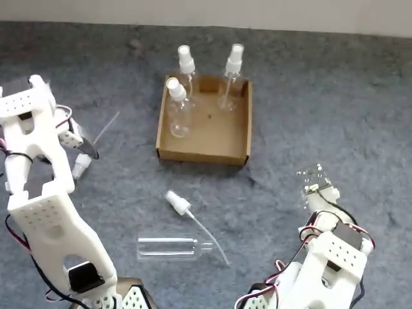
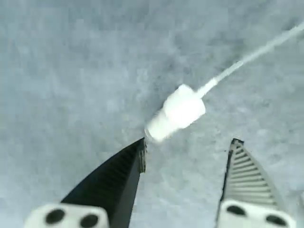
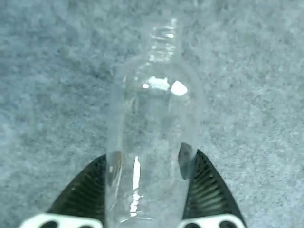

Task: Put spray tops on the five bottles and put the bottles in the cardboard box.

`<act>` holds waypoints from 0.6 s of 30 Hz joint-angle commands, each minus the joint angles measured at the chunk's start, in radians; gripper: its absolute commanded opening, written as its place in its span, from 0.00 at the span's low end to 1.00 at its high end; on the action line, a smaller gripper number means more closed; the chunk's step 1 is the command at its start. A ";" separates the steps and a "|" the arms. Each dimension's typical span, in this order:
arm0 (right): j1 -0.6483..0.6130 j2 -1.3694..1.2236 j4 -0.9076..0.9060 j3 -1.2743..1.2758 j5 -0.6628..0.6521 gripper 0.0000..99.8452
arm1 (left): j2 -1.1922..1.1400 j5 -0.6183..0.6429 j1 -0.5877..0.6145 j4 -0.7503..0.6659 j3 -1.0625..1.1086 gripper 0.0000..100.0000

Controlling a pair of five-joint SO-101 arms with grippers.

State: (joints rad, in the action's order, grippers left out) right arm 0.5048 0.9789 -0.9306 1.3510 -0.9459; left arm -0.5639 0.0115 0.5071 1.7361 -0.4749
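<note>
Spray top (image 2: 178, 111) lay loose on the worktop (image 2: 71, 71) just ahead of the left pincer (image 2: 188, 145), whose jaws stood apart; right pincer (image 3: 148, 160) was clamped on an uncapped bottle (image 3: 152, 109). Three capped bottles (image 1: 179, 106) sat in the box (image 1: 199, 156). Risk: rounded top could roll from closing jaws, kinking its thin tube (image 2: 256, 54).

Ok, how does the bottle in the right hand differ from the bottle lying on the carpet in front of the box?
The held bottle sits clamped in the right hand; the lying bottle rests loose on its side on the carpet, no hand on it. The lying bottle has a loose spray top right beside it; the held bottle has none nearby. Both are clear and have no top on.
</note>
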 commanded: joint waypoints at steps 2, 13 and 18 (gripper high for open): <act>-0.010 0.027 0.015 -0.012 -0.008 0.01 | -0.001 -0.166 0.013 -0.081 -0.108 0.22; -0.010 0.027 0.019 -0.012 -0.008 0.01 | -0.001 -0.353 -0.110 -0.229 0.188 0.22; -0.010 0.027 0.019 -0.012 -0.008 0.01 | -0.001 -0.546 -0.105 -0.241 0.239 0.09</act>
State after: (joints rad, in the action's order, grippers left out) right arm 0.5048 0.9789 -0.9291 1.3510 -0.9459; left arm -0.5777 -0.3951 0.4212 1.5121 -0.2432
